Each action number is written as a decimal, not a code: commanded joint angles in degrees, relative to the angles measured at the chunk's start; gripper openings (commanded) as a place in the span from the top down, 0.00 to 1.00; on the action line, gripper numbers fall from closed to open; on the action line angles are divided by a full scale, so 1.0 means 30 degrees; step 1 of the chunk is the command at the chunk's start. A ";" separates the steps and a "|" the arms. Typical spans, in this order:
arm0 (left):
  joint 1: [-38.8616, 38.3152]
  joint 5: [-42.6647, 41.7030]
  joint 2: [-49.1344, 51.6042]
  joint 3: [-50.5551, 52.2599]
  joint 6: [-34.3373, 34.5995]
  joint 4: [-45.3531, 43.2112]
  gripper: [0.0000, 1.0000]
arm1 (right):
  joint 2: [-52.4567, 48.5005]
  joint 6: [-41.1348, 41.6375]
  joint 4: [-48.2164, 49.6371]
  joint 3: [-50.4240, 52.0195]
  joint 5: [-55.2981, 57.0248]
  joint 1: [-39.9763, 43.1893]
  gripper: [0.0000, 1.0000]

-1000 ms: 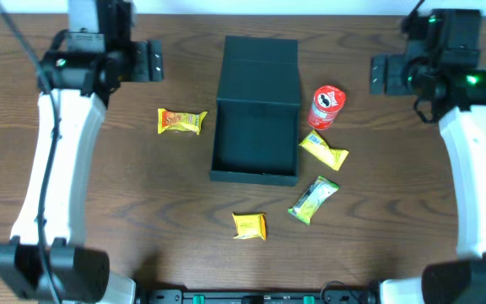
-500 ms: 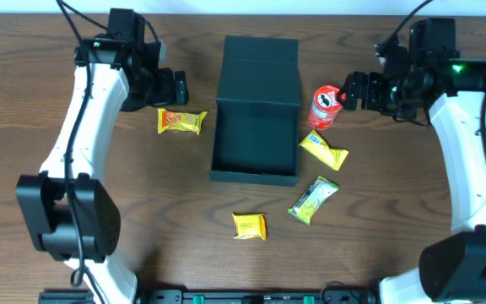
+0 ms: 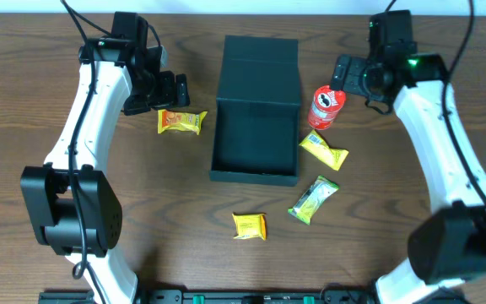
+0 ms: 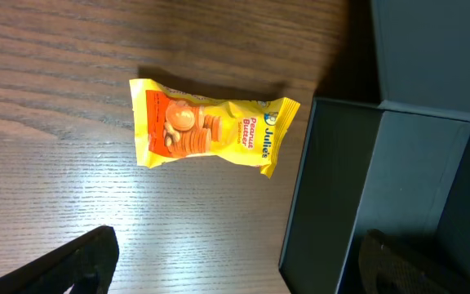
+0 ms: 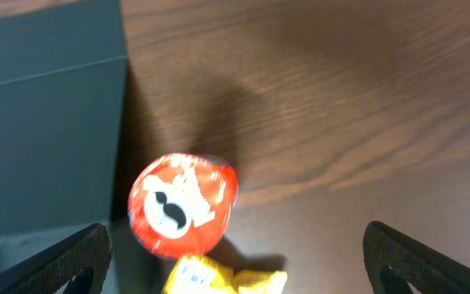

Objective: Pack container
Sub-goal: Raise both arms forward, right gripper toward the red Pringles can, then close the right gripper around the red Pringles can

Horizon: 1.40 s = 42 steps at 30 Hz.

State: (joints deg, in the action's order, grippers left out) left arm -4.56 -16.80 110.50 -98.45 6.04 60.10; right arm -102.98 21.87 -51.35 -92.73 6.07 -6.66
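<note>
I see the container (image 3: 256,110) sitting open at the middle of the counter (image 3: 142,219), closer to the far edge, its lid flap folded back toward that edge. My left gripper (image 3: 174,87) hovers just left of it with its fingers spread wide and gripping nothing. It is close to an orange-and-yellow peanut butter packet (image 4: 210,135) that lies flat near the container's left wall. My right gripper (image 3: 344,74) hangs toward the far right side, jaws likewise parted and empty, near a red can (image 5: 182,204) that stands just beside the container's right wall. A yellow packet (image 3: 323,150) lies just beside the can. A green packet (image 3: 313,200) and a small yellow packet (image 3: 249,225) lie nearer the near edge.
</note>
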 commanded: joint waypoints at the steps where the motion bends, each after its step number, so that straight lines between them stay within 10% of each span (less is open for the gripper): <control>1: -0.0007 -0.0219 0.0175 -0.0350 0.0146 0.0270 0.05 | -0.1377 0.0561 0.0546 -0.0066 0.0554 -0.0044 0.01; 42: -0.0007 -0.0211 0.0175 -0.0342 0.0291 0.0823 0.05 | -0.4874 0.3351 0.1260 -0.0051 -0.4044 -0.0947 0.01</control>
State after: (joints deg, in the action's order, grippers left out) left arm -4.56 -16.80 110.50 -98.45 6.24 62.39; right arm -115.83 30.79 -47.83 -92.73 -5.19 -8.47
